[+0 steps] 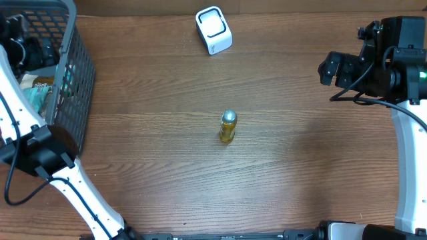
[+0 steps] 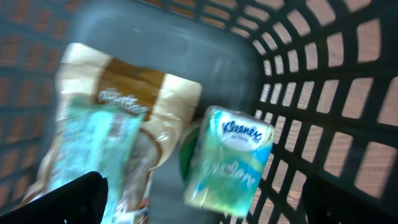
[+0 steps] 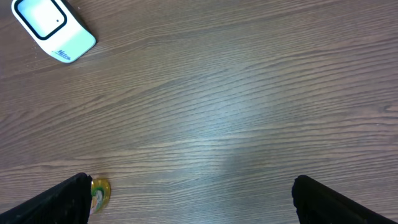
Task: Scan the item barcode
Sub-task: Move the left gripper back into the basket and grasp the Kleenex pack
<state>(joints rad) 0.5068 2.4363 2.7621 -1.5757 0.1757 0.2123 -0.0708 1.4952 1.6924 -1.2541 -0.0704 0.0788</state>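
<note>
My left claw point(image 2: 208, 205) is wide open and empty, inside the basket point(image 2: 323, 81) over a tissue pack point(image 2: 230, 162), mesh wall close. My right claw point(image 3: 193, 202) is wide open and empty over bare worktop point(image 3: 249, 93). The bottle point(image 1: 227, 127) stands mid-worktop with room all round; the scanner point(image 1: 213, 30) is near the far edge.

- A wooden table point(image 1: 300, 173) fills the overhead view, brown, its fine grain running left to right.
- A dark mesh basket point(image 1: 79, 80) stands at its left side.
- Right of the basket, the wood carries a soft, pale sheen (even light, source unseen).
- Level with the basket's far end runs a darker band.
</note>
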